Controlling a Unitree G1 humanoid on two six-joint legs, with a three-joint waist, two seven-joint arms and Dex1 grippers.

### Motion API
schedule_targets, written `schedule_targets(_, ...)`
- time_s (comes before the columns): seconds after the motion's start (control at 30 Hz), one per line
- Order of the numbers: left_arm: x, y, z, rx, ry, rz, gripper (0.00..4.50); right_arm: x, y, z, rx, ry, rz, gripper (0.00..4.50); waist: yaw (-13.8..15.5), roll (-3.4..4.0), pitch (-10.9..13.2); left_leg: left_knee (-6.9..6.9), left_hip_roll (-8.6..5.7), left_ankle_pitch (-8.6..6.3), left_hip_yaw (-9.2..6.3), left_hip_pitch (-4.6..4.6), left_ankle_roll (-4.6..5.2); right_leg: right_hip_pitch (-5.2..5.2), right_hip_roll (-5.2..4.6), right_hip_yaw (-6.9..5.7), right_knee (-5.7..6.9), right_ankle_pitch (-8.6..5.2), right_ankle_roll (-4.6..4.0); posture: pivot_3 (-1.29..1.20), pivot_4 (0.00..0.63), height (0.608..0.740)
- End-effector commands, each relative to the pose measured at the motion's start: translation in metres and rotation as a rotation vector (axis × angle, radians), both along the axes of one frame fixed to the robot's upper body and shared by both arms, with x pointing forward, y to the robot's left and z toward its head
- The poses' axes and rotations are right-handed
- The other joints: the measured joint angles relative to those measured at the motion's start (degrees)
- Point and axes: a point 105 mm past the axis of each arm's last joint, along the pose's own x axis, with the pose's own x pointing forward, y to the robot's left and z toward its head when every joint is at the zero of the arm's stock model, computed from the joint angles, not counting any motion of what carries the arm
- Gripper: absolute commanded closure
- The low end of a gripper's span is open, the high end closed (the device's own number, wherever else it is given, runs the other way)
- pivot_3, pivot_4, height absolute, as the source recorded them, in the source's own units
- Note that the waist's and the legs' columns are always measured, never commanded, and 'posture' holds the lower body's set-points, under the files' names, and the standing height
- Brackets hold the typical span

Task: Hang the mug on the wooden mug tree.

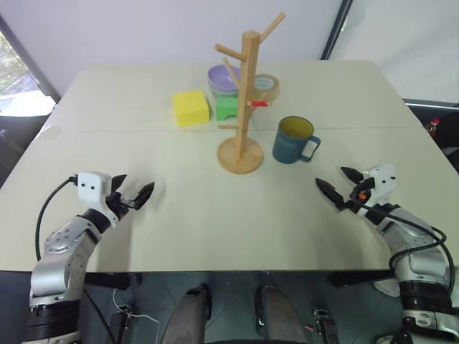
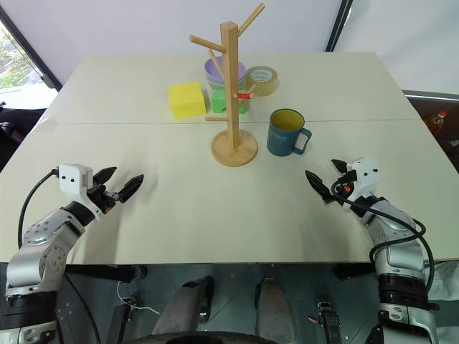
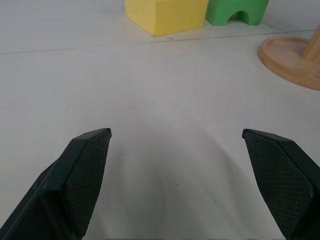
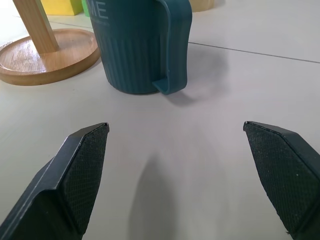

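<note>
- The mug point(image 1: 292, 140) stands upright on the table point(image 1: 179, 215), just right of the tree point(image 1: 244, 107) and near its round base without touching it; handle out to the right, toward the right arm.
- Right gripper point(image 1: 338, 188) hovers low over the table, well short of the mug, fingers spread wide with nothing between them. In its wrist view the handle is on the mug's right side, angled partly toward it.
- Left gripper point(image 1: 133, 192) sits off to the left, also wide open and empty, well away from anything.
- The mug looks rigid and glazed (ceramic, I'd guess), so moderately heavy for those thin fingers, smooth, and liable to chip if it drops or knocks the post.
- The lower body is ribbed, which may give a little bite; the smooth upper band looks slicker.
- Best hold, to my eye: pinch the wall at the rim, one finger inside the yellow interior, one outside, on the side away from the handle. That leaves the loop free to slide over a peg.
- Gripping the handle itself would block the very opening that must go on the peg.
- Behind the tree sit a yellow block point(image 1: 190, 107), a green block point(image 1: 226, 107), a purple bowl point(image 1: 222, 77) and a tape roll point(image 1: 268, 86), none in the way.
- The tree looks light; a bump could tip it.
</note>
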Motion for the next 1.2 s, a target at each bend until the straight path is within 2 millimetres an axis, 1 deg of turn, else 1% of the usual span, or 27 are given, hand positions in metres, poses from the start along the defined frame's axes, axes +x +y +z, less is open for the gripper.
schedule_targets(0.03,-0.001,0.006,0.015,0.03,-0.052,0.008,0.0,0.001,0.002,0.01,-0.002,-0.043,0.008,0.03,0.0,0.0,0.0,0.0,0.0,0.0,0.0,0.0,0.0,0.0,0.0,0.0,0.0,0.0,0.0,0.0,0.15,0.74)
schedule_targets(0.3,-0.002,0.0,0.019,0.001,-0.065,-0.031,0.0,0.0,0.003,0.01,-0.001,-0.044,0.002,0.03,0.01,0.0,0.0,0.0,0.0,0.0,0.0,0.0,0.0,0.0,0.0,0.0,0.0,0.0,0.0,0.0,0.15,0.74)
schedule_targets(0.4,-0.004,-0.009,0.023,0.002,-0.08,-0.073,0.0,-0.001,0.007,0.01,0.0,-0.047,0.001,0.03,0.01,0.0,0.0,0.0,0.0,0.0,0.0,0.0,0.0,0.0,0.0,0.0,0.01,0.0,0.0,0.0,0.15,0.74)
schedule_targets(0.53,-0.006,-0.027,0.038,-0.004,-0.134,-0.177,0.0,0.0,0.02,0.011,0.031,-0.06,-0.022,0.03,-0.06,0.0,0.0,0.0,0.01,0.0,0.0,0.0,0.0,0.0,0.0,0.01,0.0,0.0,0.0,0.0,0.15,0.74)
schedule_targets(0.6,-0.007,-0.043,0.044,-0.016,-0.146,-0.252,0.0,0.0,0.026,0.008,0.029,-0.067,-0.054,0.03,-0.01,0.0,0.0,0.0,0.02,0.0,-0.02,0.0,0.0,-0.01,0.0,0.0,0.02,0.0,0.0,0.0,0.15,0.74)
schedule_targets(0.63,-0.01,-0.055,0.047,-0.017,-0.152,-0.307,0.0,0.0,0.03,0.007,0.033,-0.073,-0.07,0.03,0.0,0.01,0.0,0.0,0.02,0.0,-0.04,0.0,0.0,-0.01,0.01,0.0,0.02,0.0,-0.01,0.0,0.15,0.74)
schedule_targets(0.7,-0.017,-0.083,0.051,0.007,-0.162,-0.448,0.0,0.0,0.04,0.004,0.034,-0.086,-0.108,0.03,0.09,0.01,-0.01,0.0,0.01,0.0,-0.03,0.0,0.0,0.0,0.0,0.01,0.02,0.0,-0.01,0.0,0.15,0.74)
schedule_targets(0.73,-0.02,-0.094,0.052,0.016,-0.166,-0.502,0.0,0.0,0.044,0.003,0.028,-0.092,-0.128,0.03,0.11,0.02,-0.01,0.0,0.0,0.0,-0.03,0.0,0.0,0.0,0.0,0.02,0.01,-0.01,-0.01,0.0,0.15,0.74)
schedule_targets(0.83,-0.027,-0.122,0.058,0.022,-0.19,-0.626,0.0,0.004,0.047,0.0,0.005,-0.104,-0.234,0.03,0.03,0.02,-0.01,-0.01,-0.01,0.0,0.0,-0.02,0.0,-0.03,0.0,0.1,-0.01,-0.01,-0.02,0.0,0.15,0.74)
schedule_targets(0.9,-0.033,-0.144,0.062,0.021,-0.21,-0.728,0.0,0.009,0.045,-0.002,0.01,-0.109,-0.343,0.03,0.02,0.03,-0.01,-0.01,-0.03,0.0,0.0,-0.02,0.0,-0.03,0.0,0.1,0.0,0.0,-0.02,0.0,0.15,0.74)
schedule_targets(0.97,-0.037,-0.157,0.063,0.025,-0.218,-0.795,0.0,0.014,0.041,-0.002,0.014,-0.111,-0.428,0.03,-0.08,0.03,-0.01,-0.01,-0.05,0.0,0.0,-0.01,0.0,-0.05,0.02,0.1,0.03,0.0,-0.02,0.0,0.15,0.74)
schedule_targets(1.07,-0.04,-0.165,0.063,0.02,-0.215,-0.843,0.0,0.019,0.036,-0.002,0.014,-0.118,-0.499,0.03,-0.22,0.06,-0.02,-0.03,-0.08,0.0,0.01,-0.01,0.0,-0.09,0.06,0.1,0.06,0.0,-0.02,0.0,0.15,0.74)
schedule_targets(1.2,-0.039,-0.166,0.054,0.051,-0.191,-0.855,0.0,0.029,0.033,0.002,0.014,-0.126,-0.54,0.03,-0.19,0.06,-0.02,-0.08,-0.08,0.01,0.0,0.0,0.02,-0.14,0.11,0.09,0.1,-0.01,-0.02,0.0,0.15,0.74)
